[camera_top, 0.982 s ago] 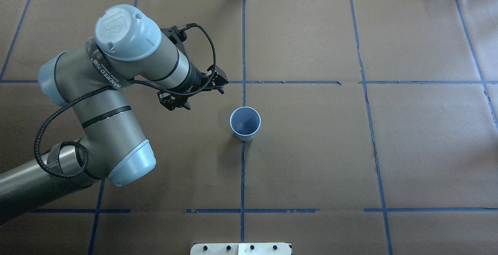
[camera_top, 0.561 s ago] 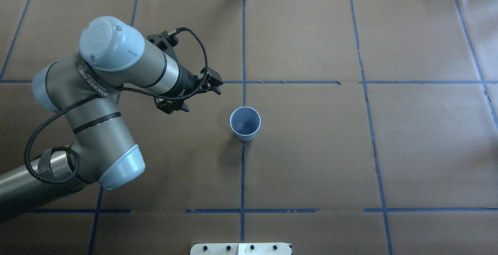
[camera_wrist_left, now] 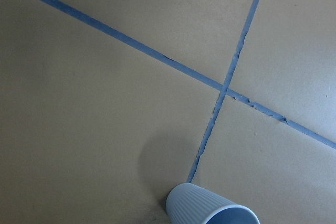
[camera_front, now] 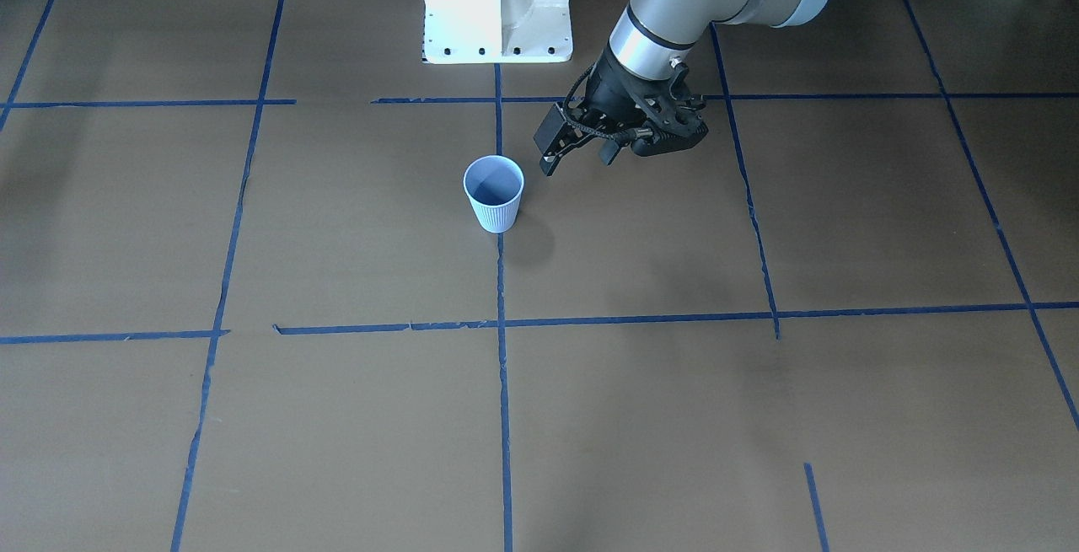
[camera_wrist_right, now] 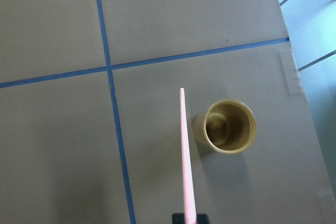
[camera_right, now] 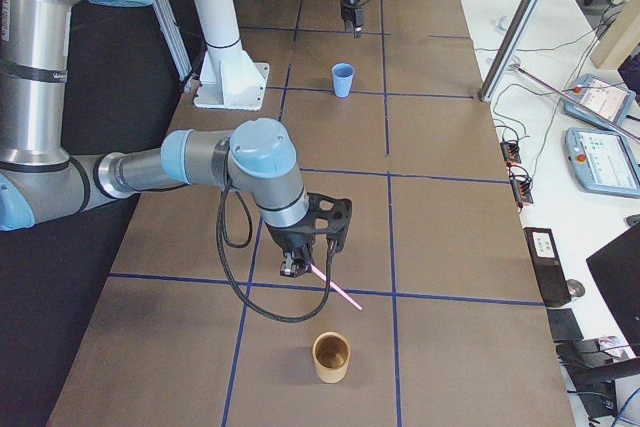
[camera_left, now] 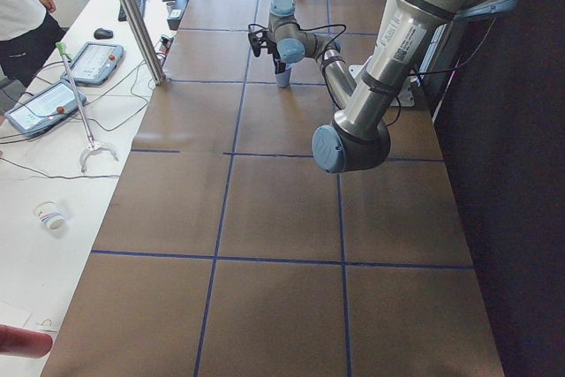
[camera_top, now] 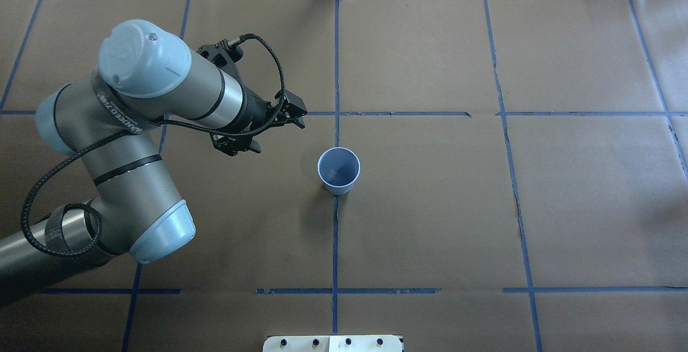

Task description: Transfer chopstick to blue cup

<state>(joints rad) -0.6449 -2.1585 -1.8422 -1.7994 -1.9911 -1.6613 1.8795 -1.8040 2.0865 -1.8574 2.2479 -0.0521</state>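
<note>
The blue cup (camera_top: 338,172) (camera_front: 495,194) stands upright on the brown paper over a blue tape line, with nothing visible inside it. My left gripper (camera_top: 279,126) (camera_front: 577,156) hovers tilted just beside the cup, open and holding nothing; its wrist view shows mostly the table, with the cup at the bottom edge. Far along the table my right gripper (camera_right: 300,265) (camera_wrist_right: 189,219) is shut on the pinkish chopstick (camera_right: 335,289) (camera_wrist_right: 184,156). The chopstick points out and down from the fingers, its tip beside a tan cup.
A tan cup (camera_right: 331,357) (camera_wrist_right: 226,126) stands upright below the chopstick's tip, near the table end. The white robot base (camera_front: 497,4) is behind the blue cup. A side bench (camera_right: 590,147) carries tablets and cables. A person (camera_left: 22,15) stands at the far side.
The left arm has drawn back to the left, and its gripper has moved a little away from the blue cup. The cup has not moved.
</note>
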